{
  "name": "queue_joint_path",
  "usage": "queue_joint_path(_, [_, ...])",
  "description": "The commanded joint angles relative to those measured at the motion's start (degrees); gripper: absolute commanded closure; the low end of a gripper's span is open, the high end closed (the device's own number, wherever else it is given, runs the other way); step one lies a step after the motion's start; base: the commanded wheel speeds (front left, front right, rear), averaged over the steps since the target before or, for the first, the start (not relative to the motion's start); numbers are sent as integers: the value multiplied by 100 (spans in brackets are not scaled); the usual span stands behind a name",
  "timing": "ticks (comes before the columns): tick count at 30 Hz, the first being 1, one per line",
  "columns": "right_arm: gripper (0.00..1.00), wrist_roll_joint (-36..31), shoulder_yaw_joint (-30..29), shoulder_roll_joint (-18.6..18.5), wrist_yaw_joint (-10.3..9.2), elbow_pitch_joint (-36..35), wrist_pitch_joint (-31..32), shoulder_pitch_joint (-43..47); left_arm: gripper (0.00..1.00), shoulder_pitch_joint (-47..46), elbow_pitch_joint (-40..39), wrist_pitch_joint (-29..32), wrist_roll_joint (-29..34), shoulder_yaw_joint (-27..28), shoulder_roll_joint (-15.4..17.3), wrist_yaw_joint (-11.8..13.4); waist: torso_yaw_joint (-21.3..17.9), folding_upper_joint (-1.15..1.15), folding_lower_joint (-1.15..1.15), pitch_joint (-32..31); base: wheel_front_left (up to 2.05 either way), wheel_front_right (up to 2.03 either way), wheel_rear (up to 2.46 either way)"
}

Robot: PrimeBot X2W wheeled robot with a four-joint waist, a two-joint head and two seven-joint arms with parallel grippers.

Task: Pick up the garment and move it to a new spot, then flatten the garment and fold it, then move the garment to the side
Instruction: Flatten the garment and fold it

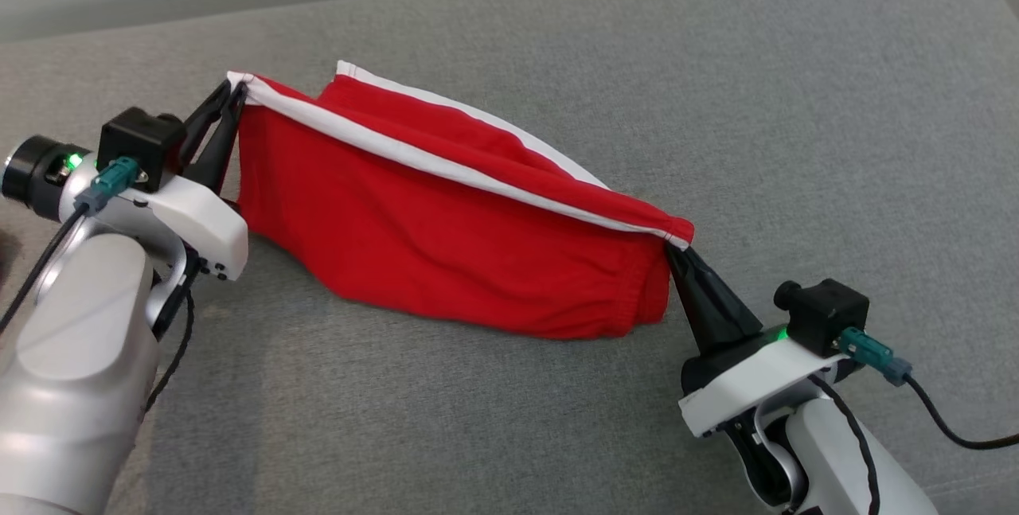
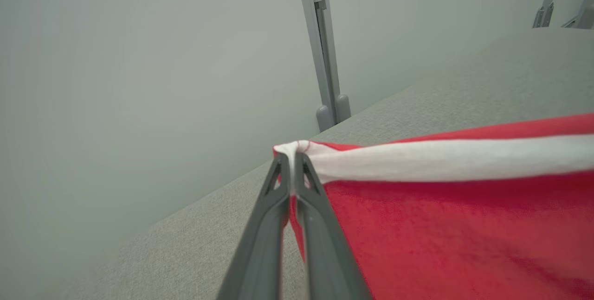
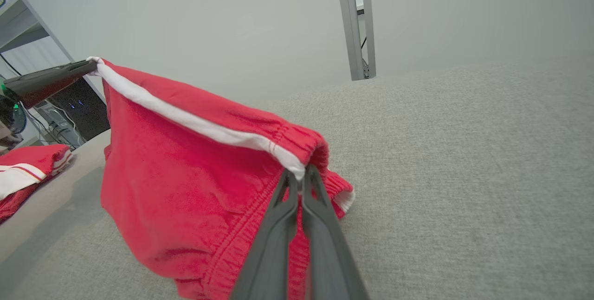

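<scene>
The garment (image 1: 430, 236) is red with a white stripe and hangs stretched between my two grippers above the grey cushion, its lower edge touching the surface. At the left, my left gripper (image 1: 236, 91) is shut on one striped corner; in the left wrist view that gripper (image 2: 291, 157) pinches the white edge of the garment (image 2: 441, 226). My right gripper (image 1: 677, 248) is shut on the opposite corner. From the right wrist, the right gripper (image 3: 299, 175) clamps the stripe's end while the garment (image 3: 185, 175) drapes away to the left, with the left gripper's fingers (image 3: 51, 79) at the far corner.
The grey upholstered surface (image 1: 716, 101) spreads wide on all sides. A second red-and-white cloth pile (image 3: 28, 175) lies at the left in the right wrist view. A grey metal post (image 2: 325, 59) stands beyond the far edge, with a pale wall behind.
</scene>
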Motion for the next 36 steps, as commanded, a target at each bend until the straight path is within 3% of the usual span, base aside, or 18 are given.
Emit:
queue_joint_path(1, [100, 19, -68, 6, 0, -19, 1, -88, 100, -173, 61, 0, -46, -107, 86, 2, -236, 0, 0, 277, 0, 0, 0])
queue_joint_path(6, [100, 100, -130, 109, 0, -85, 2, -306, 100, -823, 450, 0, -314, -804, 389, 4, -445, 0, 0, 596, 0, 0, 0])
queue_joint_path(14, [100, 541, 66, 131, 0, -229, 2, -594, 100, -1520, 1050, 10, -903, -1675, 509, 3, -599, 0, 0, 865, 0, 0, 0])
queue_joint_path(24, [100, 437, 60, 131, 0, -123, 2, -761, 100, -1734, 1242, -9, -1116, -1806, 415, 3, -583, 0, 0, 911, 0, 0, 0])
queue_joint_path(25, [82, 439, 49, 131, 0, -114, 2, -756, 100, -1699, 1235, -9, -1108, -1784, 396, 3, -578, 0, 0, 908, 0, 0, 0])
queue_joint_path(26, [54, 443, 37, 131, 0, -103, 2, -749, 77, -1653, 1227, -10, -1108, -1757, 382, 2, -573, 0, 0, 905, 0, 0, 0])
queue_joint_path(27, [1, 421, 34, 131, 0, -82, 2, -745, 0, -1613, 1209, -9, -1126, -1710, 361, 3, -567, 0, 0, 901, 0, 0, 0])
queue_joint_path(36, [0, 113, -319, 129, 0, -72, 2, -499, 0, -1191, 998, -10, -1099, -1313, 188, 135, -446, 0, 0, 711, 0, 0, 0])
